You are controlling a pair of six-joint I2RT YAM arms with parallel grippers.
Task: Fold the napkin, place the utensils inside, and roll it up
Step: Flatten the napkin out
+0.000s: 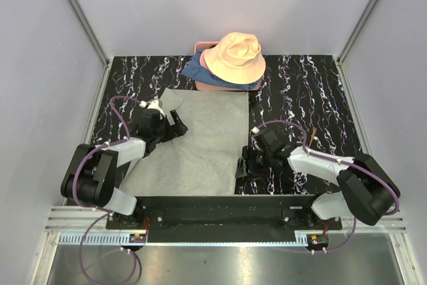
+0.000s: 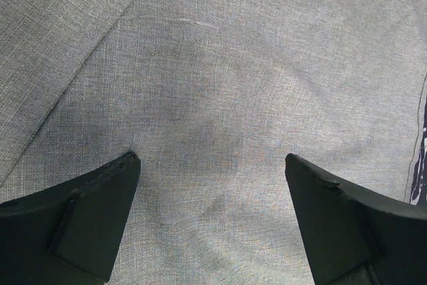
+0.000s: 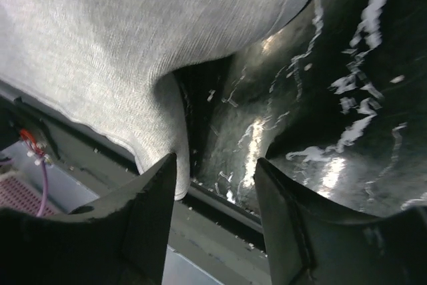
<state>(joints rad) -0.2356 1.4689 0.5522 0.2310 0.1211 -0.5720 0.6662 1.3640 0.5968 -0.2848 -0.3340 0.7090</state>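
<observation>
The light-grey napkin [image 1: 203, 145] lies spread on the black marbled table, with its far-left corner folded over. My left gripper [image 1: 175, 125] hovers over that corner, open wide; in the left wrist view only cloth [image 2: 220, 65] shows between its fingertips [image 2: 212, 158], and a diagonal fold edge [image 2: 80, 65] runs at the upper left. My right gripper [image 1: 243, 168] sits at the napkin's near-right corner. Its jaws [image 3: 215, 161] stand apart, and the drooping cloth corner [image 3: 163, 145] rests against the left finger, unpinched. A thin copper-brown utensil [image 1: 313, 133] peeks out beyond the right arm.
A peach bucket hat [image 1: 235, 58] sits on blue patterned fabric [image 1: 192, 68] at the back of the table [image 1: 313, 91]. The table's front edge and black rail [image 3: 227, 201] lie just below the right gripper. Grey walls enclose both sides.
</observation>
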